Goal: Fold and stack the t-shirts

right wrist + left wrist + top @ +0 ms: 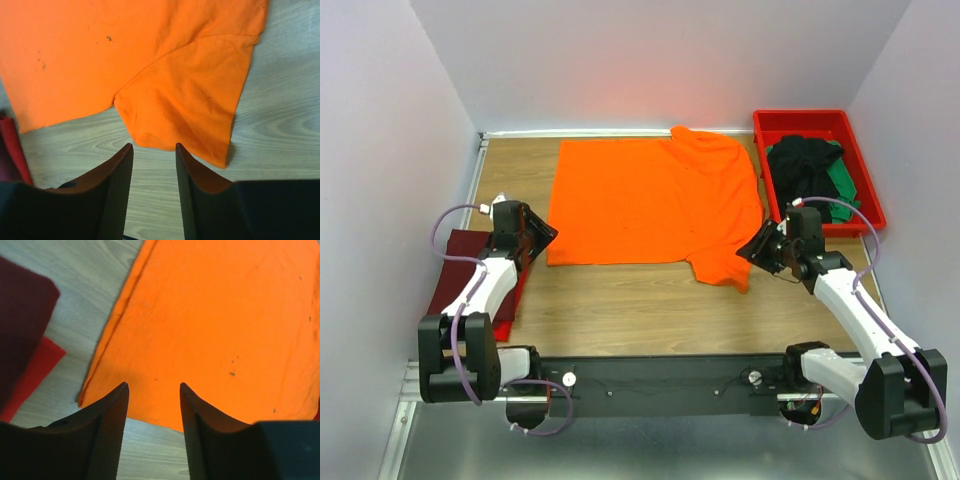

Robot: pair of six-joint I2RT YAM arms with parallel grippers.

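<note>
In the middle of the wooden table [640,310] the orange t-shirt [650,200] lay spread flat, its body a broad rectangle and one sleeve reaching toward the near right. At its near left corner the left gripper [540,236] hovered just over the hem, jaws parted with nothing between them; in the left wrist view the left gripper [152,390] framed the shirt's edge [220,325] and a strip of bare wood. At the other side the right gripper [754,250] sat just beside the sleeve, likewise released and empty, and in the right wrist view the right gripper [154,150] had the sleeve's hem [185,110] lying just past its tips, not touching them. By the left arm a folded maroon t-shirt [455,265] rested on a red t-shirt [510,310] at the table's left edge, apart from the orange one. At the far right corner the red plastic tray [800,117] held a crumpled black t-shirt [805,160] with a green t-shirt [842,180] beside it.
</note>
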